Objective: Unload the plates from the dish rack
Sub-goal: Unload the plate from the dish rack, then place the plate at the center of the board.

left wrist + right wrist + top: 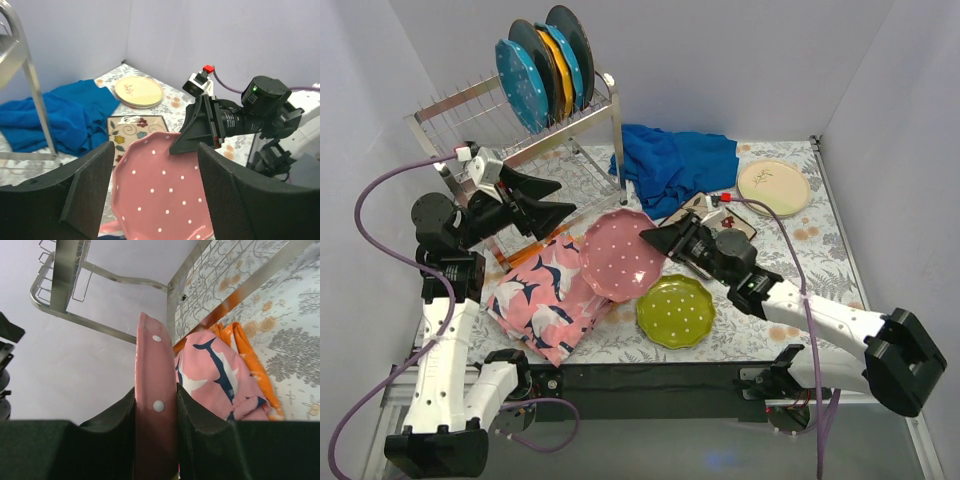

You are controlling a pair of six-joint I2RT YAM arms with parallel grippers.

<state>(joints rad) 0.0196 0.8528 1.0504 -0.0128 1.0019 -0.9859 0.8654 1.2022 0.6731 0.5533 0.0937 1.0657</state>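
Pink plate (615, 262) in right end effector (652, 240)

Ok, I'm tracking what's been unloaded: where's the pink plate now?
Mid-table in the top view, the pink plate is clamped at its right rim by the right gripper, between the pink cloth and the green plate.

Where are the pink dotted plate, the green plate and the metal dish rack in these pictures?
pink dotted plate (618, 257): overhead view, the middle of its face.
green plate (675, 310): overhead view, its centre.
dish rack (616, 125): overhead view, its right upright post.
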